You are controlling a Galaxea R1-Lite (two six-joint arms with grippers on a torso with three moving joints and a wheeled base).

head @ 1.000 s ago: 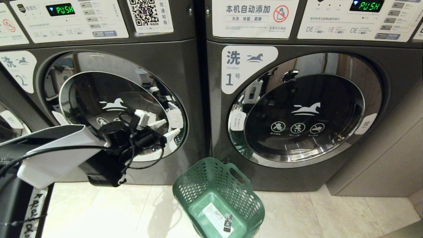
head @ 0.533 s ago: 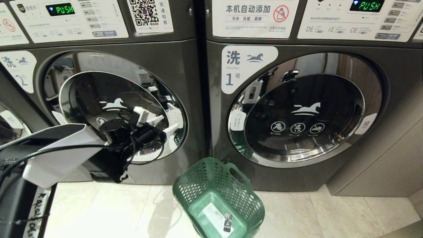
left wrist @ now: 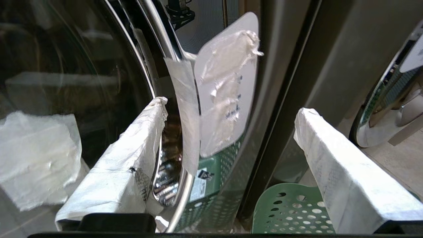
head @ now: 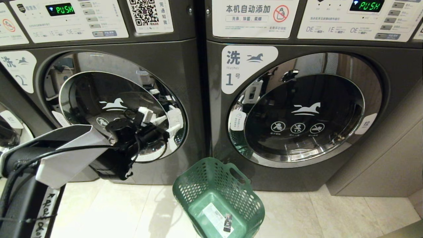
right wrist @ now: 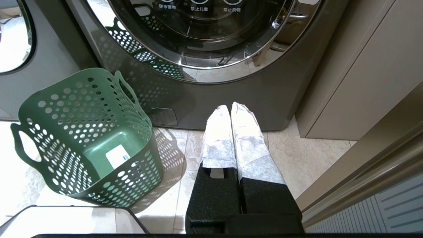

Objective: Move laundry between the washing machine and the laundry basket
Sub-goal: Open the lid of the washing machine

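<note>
The washing machine (head: 185, 66) marked 2 is a dark grey, matt metal front-loader whose round door (head: 114, 105) has a bright chrome rim around dark, mirror-like glass printed with a white horse emblem; the door looks shut. The left tool (head: 170, 124) hangs right in front of the door's right-hand edge, its two white, paper-wrapped fingers (head: 175, 129) spread wide apart and holding nothing. In the left wrist view one wrapped finger (left wrist: 132, 158) lies close against the curved chrome rim, though contact cannot be told, while the other finger (left wrist: 337, 175) stands out past the dark seam between the two machines. Between them a rounded white label (left wrist: 228, 86) under crinkled clear tape sits on the door's edge. The laundry basket (head: 218, 198) is green plastic, its walls pierced all over with round holes, with cut-out handles and a white label on its smooth bottom; it stands tilted on the pale, glossy floor tiles (head: 330, 215) in front of the gap between the two washers, and nothing but the label and a small black thing shows on its bottom. The neighbouring washer (head: 297, 112), marked 1, has the same chrome-ringed door, shut. The right tool (right wrist: 231, 125) hangs low over the tiles before that washer, its crumpled white-wrapped fingers pressed together on nothing. The laundry shows in no view.
</note>
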